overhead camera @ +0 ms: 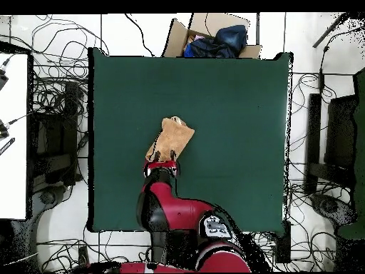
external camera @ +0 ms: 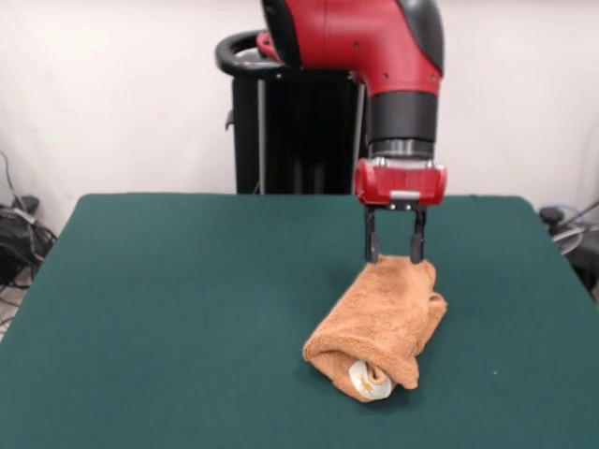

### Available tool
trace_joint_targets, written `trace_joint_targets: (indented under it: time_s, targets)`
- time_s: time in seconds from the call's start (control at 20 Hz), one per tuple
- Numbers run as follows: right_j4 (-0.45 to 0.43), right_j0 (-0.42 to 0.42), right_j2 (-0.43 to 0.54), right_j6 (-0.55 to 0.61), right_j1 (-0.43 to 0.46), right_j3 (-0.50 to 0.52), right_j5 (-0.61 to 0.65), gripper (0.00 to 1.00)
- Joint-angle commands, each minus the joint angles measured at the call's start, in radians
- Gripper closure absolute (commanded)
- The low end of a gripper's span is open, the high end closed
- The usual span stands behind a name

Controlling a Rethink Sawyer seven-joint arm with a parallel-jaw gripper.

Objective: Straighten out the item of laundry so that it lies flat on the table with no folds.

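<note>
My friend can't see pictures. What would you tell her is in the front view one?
An orange-tan towel lies bunched in a rolled-up lump on a dark green table, not flat. A red and black robot arm reaches down from above, and its open gripper has its two dark fingers at the towel's far end. A small white tag peeks out at the near end.

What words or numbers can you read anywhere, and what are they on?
None can be read.
White tag in the rolled towel: too small to read.
White mark on the arm: too blurred to read.
Box behind the table: no writing shows.
</note>
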Motion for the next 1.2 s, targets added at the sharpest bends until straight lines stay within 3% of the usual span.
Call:
trace_joint_targets:
  time_s: [0.05,0.8,1.2]
  targets:
    - [-0.044,-0.01,0.058,0.215,0.095,-0.088,-0.084,0.0]
    - [-0.139,-0.055,0.137,0.254,0.136,-0.105,-0.156,0.0]
    - [-0.189,-0.093,0.186,0.26,0.152,-0.114,-0.134,0.0]
